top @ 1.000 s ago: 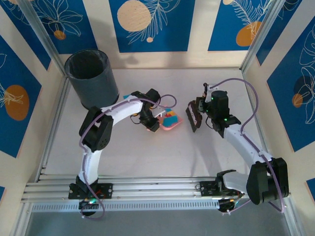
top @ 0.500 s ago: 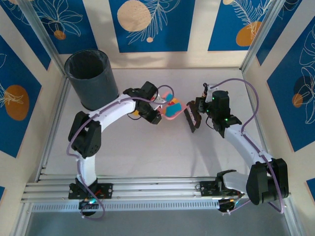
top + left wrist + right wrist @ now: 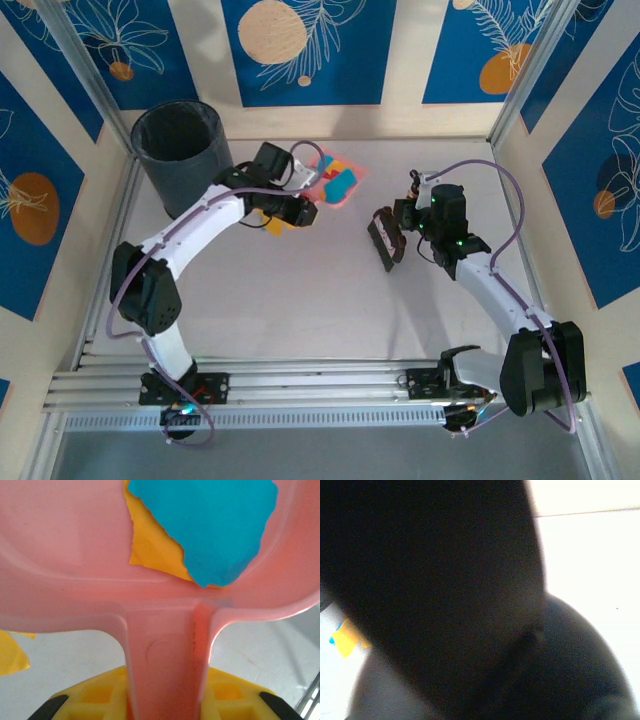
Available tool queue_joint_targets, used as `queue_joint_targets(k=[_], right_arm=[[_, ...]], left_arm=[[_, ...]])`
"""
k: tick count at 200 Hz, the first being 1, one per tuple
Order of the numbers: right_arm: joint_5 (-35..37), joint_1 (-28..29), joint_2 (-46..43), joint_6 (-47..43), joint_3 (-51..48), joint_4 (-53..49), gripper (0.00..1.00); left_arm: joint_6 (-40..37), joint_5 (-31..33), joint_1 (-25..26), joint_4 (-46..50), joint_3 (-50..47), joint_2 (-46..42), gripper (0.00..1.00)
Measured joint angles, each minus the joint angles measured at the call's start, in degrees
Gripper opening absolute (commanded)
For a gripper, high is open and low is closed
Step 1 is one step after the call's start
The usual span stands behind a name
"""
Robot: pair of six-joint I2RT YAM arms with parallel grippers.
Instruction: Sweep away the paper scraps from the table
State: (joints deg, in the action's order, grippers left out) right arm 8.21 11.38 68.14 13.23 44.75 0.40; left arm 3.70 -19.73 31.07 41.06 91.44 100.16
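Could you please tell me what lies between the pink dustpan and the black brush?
Only bare table separates dustpan and brush, seen in the top view.

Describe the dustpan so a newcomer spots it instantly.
Start at the dark grey cylindrical bin in the table's far-left corner. Just right of it, the left gripper holds a pink plastic dustpan by its handle. Nothing else is pink; cyan and yellow paper scraps lie in it.
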Motion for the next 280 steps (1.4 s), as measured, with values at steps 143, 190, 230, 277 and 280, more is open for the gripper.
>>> queue_joint_targets(k=[143,190,230,277,280], right_arm=[[-2.5,0.0,2.8,0.4,0.2,-0.3,0.00],[-2.5,0.0,3.0,0.4,0.3,-0.3,0.00],[-2.5,0.0,3.0,0.4,0.3,-0.3,0.00],[-2.5,0.1,3.0,0.4,0.8,-0.9,0.00],[-2.5,0.1,3.0,0.4,0.9,-1.0,0.00]], left_arm=[[11.1,-12.5,-16.6,-2.3,5.6,-7.3,0.00],[17.1,-17.4,-23.0,-4.3,5.7,-7.5,0.00],[26.3,-22.3,-28.6,-10.4,5.2,-7.5,0.00],[41.7,-28.2,-33.2,-24.9,-1.4,-7.6,0.00],[42.5,-28.4,-33.3,-25.6,-1.7,-7.6,0.00]])
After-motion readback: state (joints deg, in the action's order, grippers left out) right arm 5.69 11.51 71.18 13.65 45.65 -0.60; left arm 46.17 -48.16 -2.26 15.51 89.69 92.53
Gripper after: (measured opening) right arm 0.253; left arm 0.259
